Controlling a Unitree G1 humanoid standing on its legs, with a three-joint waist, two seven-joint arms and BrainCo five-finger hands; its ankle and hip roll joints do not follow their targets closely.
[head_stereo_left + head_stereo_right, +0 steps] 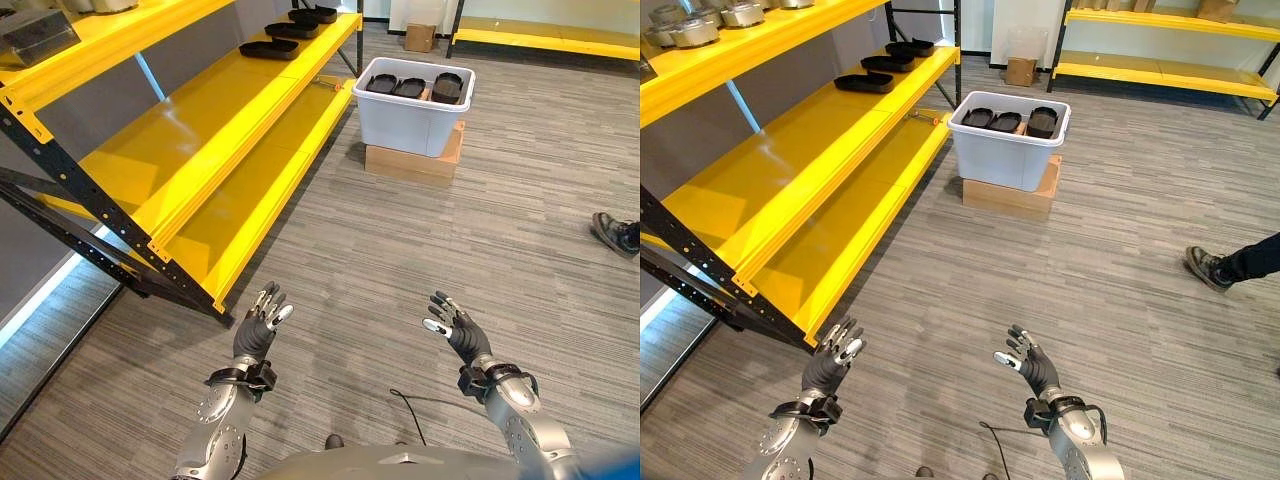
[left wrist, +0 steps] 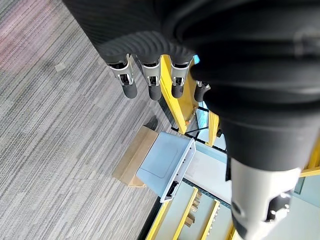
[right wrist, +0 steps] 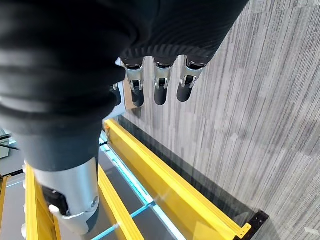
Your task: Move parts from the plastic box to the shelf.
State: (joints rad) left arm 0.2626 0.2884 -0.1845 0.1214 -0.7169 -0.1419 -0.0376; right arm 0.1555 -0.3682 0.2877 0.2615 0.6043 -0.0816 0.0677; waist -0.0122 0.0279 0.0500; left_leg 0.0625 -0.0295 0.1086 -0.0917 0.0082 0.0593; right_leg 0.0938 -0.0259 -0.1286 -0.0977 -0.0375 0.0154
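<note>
A white plastic box (image 1: 412,118) stands on a flat cardboard carton (image 1: 412,163) on the floor ahead, holding three black parts (image 1: 410,87) upright. The yellow shelf (image 1: 200,130) runs along the left, with several black parts (image 1: 268,49) lying on its far end. Low in front, my left hand (image 1: 258,328) is raised with fingers relaxed and holds nothing. My right hand (image 1: 456,330) is likewise open and empty. Both hands are well short of the box. The box (image 2: 165,165) also appears past my left hand's fingers (image 2: 152,85) in the left wrist view.
A person's shoe (image 1: 615,235) and leg (image 1: 1250,260) stand at the right edge. Another yellow shelf (image 1: 1160,22) lines the back wall, with a small cardboard box (image 1: 420,37) beside it. Metal parts (image 1: 695,30) sit on the left shelf's upper level. Grey carpet lies between me and the box.
</note>
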